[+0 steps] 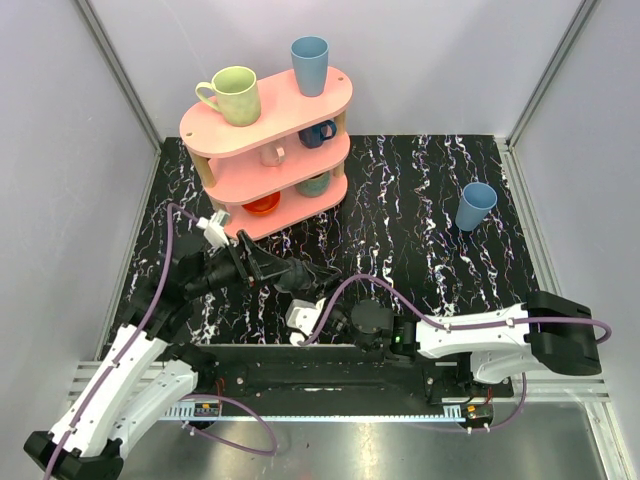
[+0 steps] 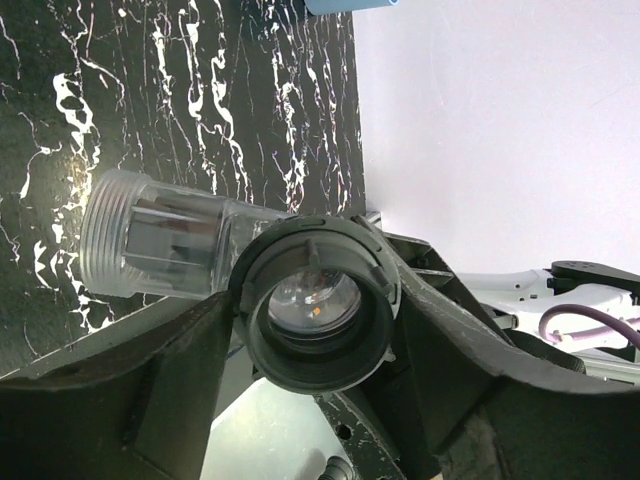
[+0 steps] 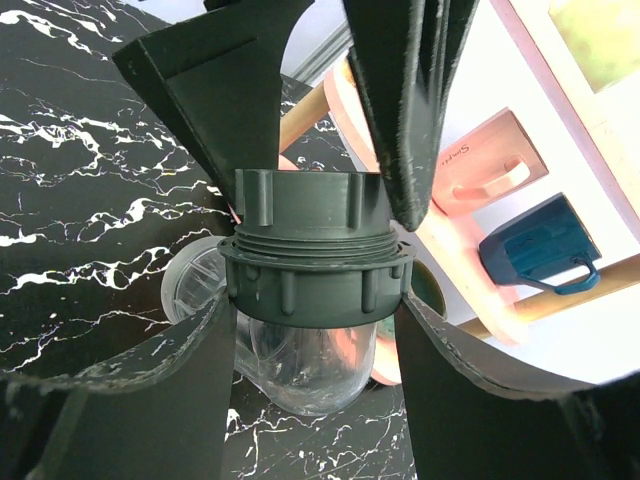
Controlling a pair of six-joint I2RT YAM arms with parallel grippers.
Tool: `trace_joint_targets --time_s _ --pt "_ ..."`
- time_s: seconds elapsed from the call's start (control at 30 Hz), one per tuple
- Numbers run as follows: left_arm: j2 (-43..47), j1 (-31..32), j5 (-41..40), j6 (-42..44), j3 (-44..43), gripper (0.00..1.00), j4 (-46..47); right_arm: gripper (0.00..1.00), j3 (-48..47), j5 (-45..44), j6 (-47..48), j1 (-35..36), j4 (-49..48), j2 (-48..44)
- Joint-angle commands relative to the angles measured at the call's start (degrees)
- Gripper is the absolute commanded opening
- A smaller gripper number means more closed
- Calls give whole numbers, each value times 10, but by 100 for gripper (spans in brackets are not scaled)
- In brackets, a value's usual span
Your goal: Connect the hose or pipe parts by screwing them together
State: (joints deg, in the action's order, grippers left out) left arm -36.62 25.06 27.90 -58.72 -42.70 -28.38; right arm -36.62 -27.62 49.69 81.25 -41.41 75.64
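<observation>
Since screwing needs one half pinned while the other turns, the two arms meet over the near middle of the black marbled surface [image 1: 420,200] with the piece caught between them. The right claw [image 3: 315,345] pinches the grey-translucent fitting [image 2: 150,245] low down, its fingers pressed to either side where a ribbed ring [image 3: 310,292] sits over the clear body; I'd call that the anchor. The left claw [image 2: 315,330] comes in from the opposite side and has the dark collar [image 3: 310,205] between its fingers, both seemingly touching it, which looks like the turning grip. A band of thread shows between collar and ribbed ring, so I judge the joint is not wound home. Whether the piece rests on the surface I cannot tell. Behind, a pink shelf [image 1: 285,112] carries a pale green mug [image 1: 238,95] and a blue cup [image 1: 310,65] on top, both apparently empty. A navy mug [image 1: 318,132] and a pink mug [image 1: 272,155] sit on the middle tier, an orange cup [image 1: 262,204] and a teal cup [image 1: 314,184] below. A second blue cup [image 1: 476,205] stands alone well to the right, with nothing visible inside.
</observation>
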Motion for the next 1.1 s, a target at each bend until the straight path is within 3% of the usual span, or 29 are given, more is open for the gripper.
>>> trace_joint_targets --time_s 0.0,0.13,0.23,0.37,0.4,0.63,0.77,0.9,1.0,1.07 --pt "14 -1 16 -23 10 71 31 0 -19 -23 -6 6 -51 0" --pt "15 -1 28 3 24 52 56 0 -25 -21 -25 5 -46 1" --pt "15 -1 38 63 28 32 71 0 -40 -10 -70 4 1 -9" --pt "39 -1 40 169 44 1 104 0 -57 64 -143 -11 67 -34" --pt "45 -1 46 182 50 0 120 0 -58 86 -164 -19 91 -48" --pt "91 0 199 318 132 0 312 0 -58 360 -333 -135 176 -97" --pt "89 -1 213 410 125 0 291 0 -66 492 -362 -176 215 -96" --pt "40 0 274 471 105 0 264 0 -80 549 -374 -188 244 -83" --pt "29 0 284 492 102 11 260 0 -82 550 -371 -190 253 -79" --pt "31 0 270 486 99 42 256 0 -77 529 -369 -190 252 -83"
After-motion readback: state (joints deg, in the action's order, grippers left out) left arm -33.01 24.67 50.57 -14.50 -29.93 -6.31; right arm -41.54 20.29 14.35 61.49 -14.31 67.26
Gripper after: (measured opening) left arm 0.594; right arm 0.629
